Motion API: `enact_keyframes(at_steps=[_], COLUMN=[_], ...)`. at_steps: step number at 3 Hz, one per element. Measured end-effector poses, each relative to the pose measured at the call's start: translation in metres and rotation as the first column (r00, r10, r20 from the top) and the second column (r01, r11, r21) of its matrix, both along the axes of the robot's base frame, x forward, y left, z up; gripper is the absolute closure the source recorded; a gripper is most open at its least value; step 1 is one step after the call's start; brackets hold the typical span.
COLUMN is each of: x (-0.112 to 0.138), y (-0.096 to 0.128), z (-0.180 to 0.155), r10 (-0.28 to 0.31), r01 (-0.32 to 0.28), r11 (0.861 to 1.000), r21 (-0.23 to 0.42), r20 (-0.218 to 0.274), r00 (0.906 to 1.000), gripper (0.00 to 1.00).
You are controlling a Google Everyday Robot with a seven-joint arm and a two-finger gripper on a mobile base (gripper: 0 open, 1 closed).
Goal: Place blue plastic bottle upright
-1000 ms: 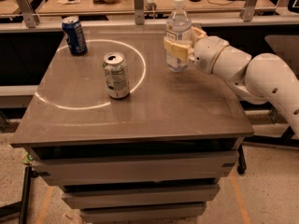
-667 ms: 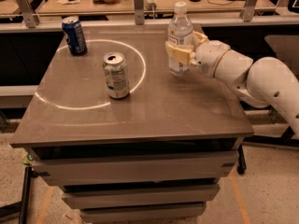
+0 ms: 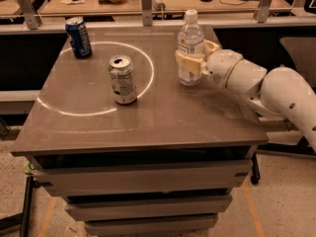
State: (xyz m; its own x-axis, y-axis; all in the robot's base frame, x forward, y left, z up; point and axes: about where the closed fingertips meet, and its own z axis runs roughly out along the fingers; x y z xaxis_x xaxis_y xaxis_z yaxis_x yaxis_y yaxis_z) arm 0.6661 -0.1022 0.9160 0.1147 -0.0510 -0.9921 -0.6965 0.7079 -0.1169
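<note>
Right of centre, the blue plastic bottle (image 3: pixel 190 37) stands on the table (image 3: pixel 173 120), long axis vertical, white cap pointing up. The gripper (image 3: pixel 190 65), reaching in from the right, is clamped around its lower body.

Cream gripper (image 3: pixel 194 56) around clear, white-capped bottle (image 3: pixel 190 36); dark blue can (image 3: pixel 79 37), silver can (image 3: pixel 122 80), grey-brown table (image 3: pixel 163 117).

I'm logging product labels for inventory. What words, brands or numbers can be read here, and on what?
Nothing can be read; all print is too blurred.
Label on the blue plastic bottle, upright in the gripper at the right side of the table: blurred.
Markings on the silver can, mid-table: blurred.
Logo on the dark blue can, back left: blurred.
</note>
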Motion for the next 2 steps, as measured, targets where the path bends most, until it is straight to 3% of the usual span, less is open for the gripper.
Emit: enact_keyframes(at_steps=[1,2], x=[-0.0005,-0.0005], y=[0.0024,0.0048], z=[-0.0070,-0.0061], r10=[-0.003,0.001], r01=[0.003,-0.001], r11=[1.000,1.000], r21=[0.023,0.021], r20=[-0.005,-0.004], r00=[1.0000,1.0000], gripper=[1.00,0.82])
